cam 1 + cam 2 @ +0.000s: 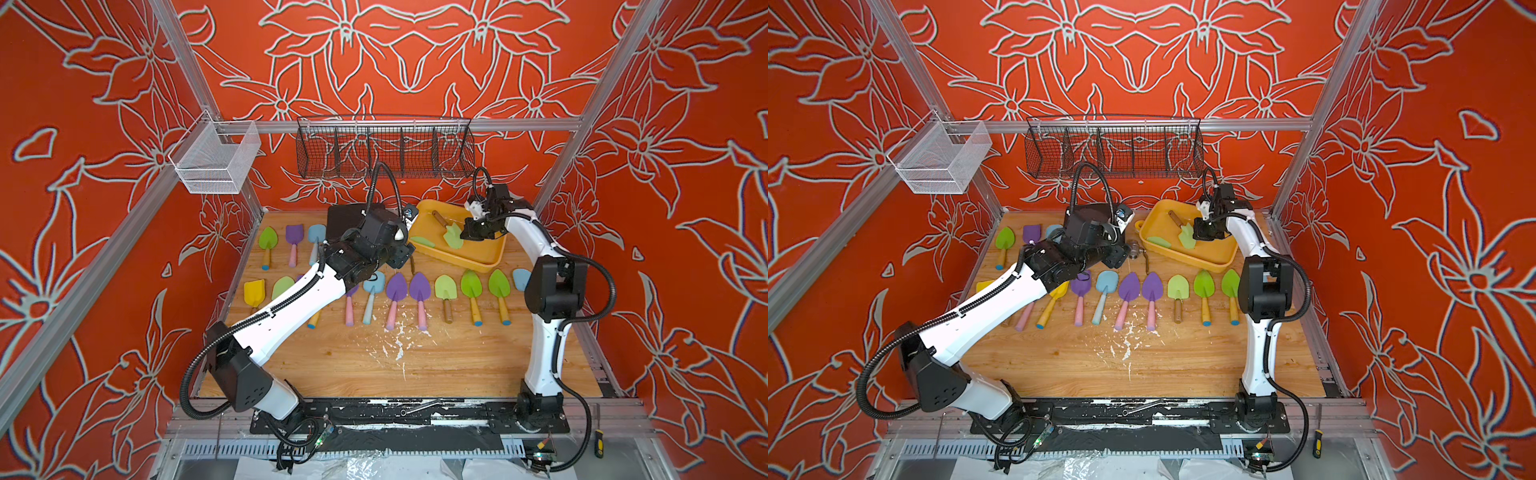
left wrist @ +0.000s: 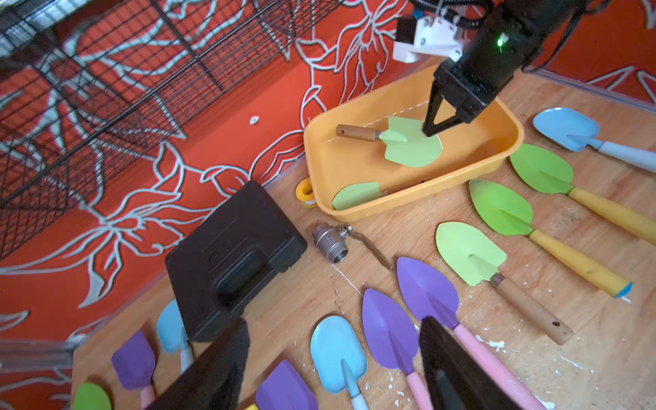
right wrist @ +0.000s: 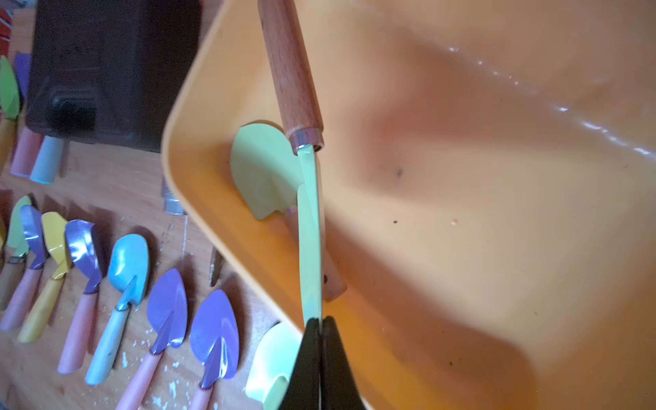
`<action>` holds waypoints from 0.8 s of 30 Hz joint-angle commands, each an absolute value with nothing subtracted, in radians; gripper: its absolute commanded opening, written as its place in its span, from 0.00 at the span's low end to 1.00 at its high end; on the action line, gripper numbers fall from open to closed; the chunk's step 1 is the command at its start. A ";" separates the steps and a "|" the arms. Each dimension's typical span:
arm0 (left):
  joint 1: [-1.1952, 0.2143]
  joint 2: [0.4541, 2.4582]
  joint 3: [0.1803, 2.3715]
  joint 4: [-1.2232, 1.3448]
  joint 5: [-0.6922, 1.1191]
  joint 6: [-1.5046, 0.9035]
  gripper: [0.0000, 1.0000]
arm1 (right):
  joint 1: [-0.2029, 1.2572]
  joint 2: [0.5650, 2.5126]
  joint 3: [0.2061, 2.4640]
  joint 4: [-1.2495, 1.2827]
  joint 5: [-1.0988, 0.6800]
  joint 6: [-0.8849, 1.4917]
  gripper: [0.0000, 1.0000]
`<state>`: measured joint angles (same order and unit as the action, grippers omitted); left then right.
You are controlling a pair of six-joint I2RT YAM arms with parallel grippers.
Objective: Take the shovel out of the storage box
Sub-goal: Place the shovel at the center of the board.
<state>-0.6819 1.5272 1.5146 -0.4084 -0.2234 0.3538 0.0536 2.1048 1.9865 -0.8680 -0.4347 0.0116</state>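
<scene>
My right gripper [image 2: 431,131] is clenched on the thin edge of the pale green blade of the shovel [image 2: 411,149], so I judge the grasp made and the lift out not yet done: the shovel sits inside the walls of the box [image 2: 390,209], its wooden handle pointing toward the end with the ring tab. In the right wrist view the blade shows edge-on between my fingers [image 3: 309,340], and it crosses over the handle of a second shovel [image 2: 355,195] that lies along the near wall; whether my shovel is clear of the box floor I cannot tell. What is left is to raise it over the rim and set it on the table [image 1: 353,365], where many shovels lie in rows; the second one remains in the box too. My right arm reaches up and over the right end of the box, wrist bent down into it. My left gripper [image 1: 399,253] hangs released, jaws wide and holding nothing, over the table beside the black case [image 2: 234,255], near the box but apart from it.
</scene>
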 commanded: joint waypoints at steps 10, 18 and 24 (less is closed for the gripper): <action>-0.636 1.740 1.575 -0.160 -0.054 0.952 0.74 | 0.057 1.801 1.922 -1.167 -0.601 -0.095 0.00; -0.582 1.776 1.544 -0.079 0.099 1.090 0.74 | 0.086 1.666 1.765 -1.219 -0.656 -0.107 0.00; -0.583 1.781 1.543 -0.164 0.253 1.133 0.72 | 0.108 1.617 1.708 -1.222 -0.681 -0.100 0.00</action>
<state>-0.5777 1.7645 1.5368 -0.1303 0.1387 1.0794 0.0959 1.6585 1.7184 -1.1954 -0.6327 -0.0677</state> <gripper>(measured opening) 0.725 0.042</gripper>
